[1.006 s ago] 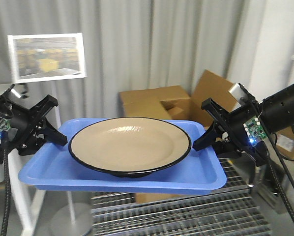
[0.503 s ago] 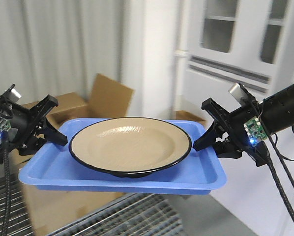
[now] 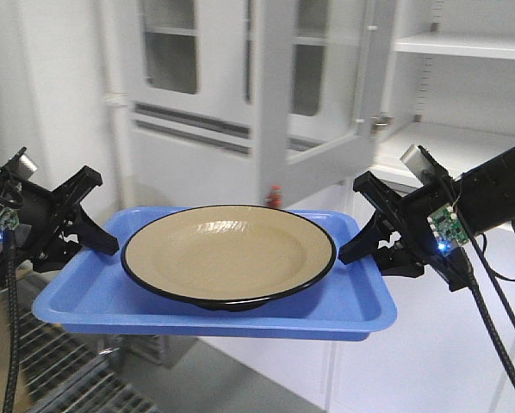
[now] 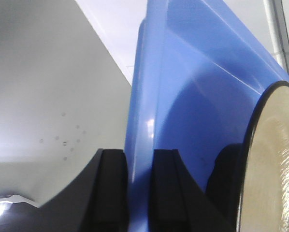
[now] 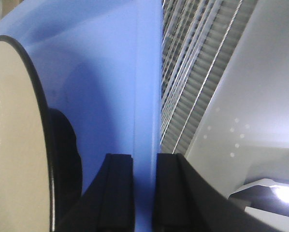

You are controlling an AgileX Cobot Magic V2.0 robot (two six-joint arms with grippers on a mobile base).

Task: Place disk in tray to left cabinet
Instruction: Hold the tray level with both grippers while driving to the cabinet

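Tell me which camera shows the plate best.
The front view: the whole plate shows, lying in the tray. Each wrist view catches only a sliver of its rim and beige face, cut off by the frame edge.

a tall, pale grey-white left cabinet (image 3: 197, 146) fills the background, its upper doors set with glass panes (image 3: 170, 52). one door (image 3: 322, 146) stands swung open, and to the right of it flat white shelves (image 3: 464, 45) and a slotted rail (image 3: 425, 86) show inside. low at the left a metal grating (image 3: 68, 383) sits beside a smooth pale grey floor (image 3: 232, 383), all under soft, even light.
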